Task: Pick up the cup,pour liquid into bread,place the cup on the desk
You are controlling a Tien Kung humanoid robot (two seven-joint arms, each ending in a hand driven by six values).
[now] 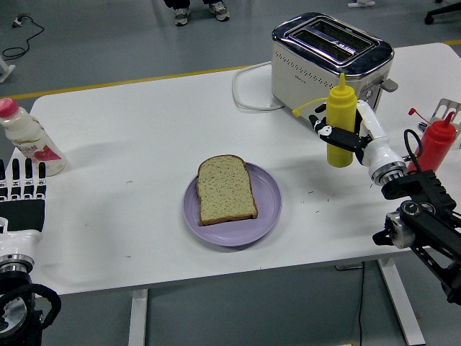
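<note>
A yellow squeeze bottle point(341, 119) with a pointed nozzle and a loose yellow cap strap is held upright just above the table, in front of the toaster. My right hand point(344, 135) is shut on it, fingers wrapped around its lower half. One slice of bread point(225, 189) lies on a purple plate point(266, 207) in the middle of the table, to the left of the bottle. My left hand point(23, 193) rests at the left edge with its fingers straight and holds nothing.
A chrome and cream toaster point(330, 63) stands at the back right with its white cord point(248, 94) looped on the table. A red squeeze bottle point(434, 145) stands at the right edge. A pink-capped milk bottle point(27, 138) stands at the far left.
</note>
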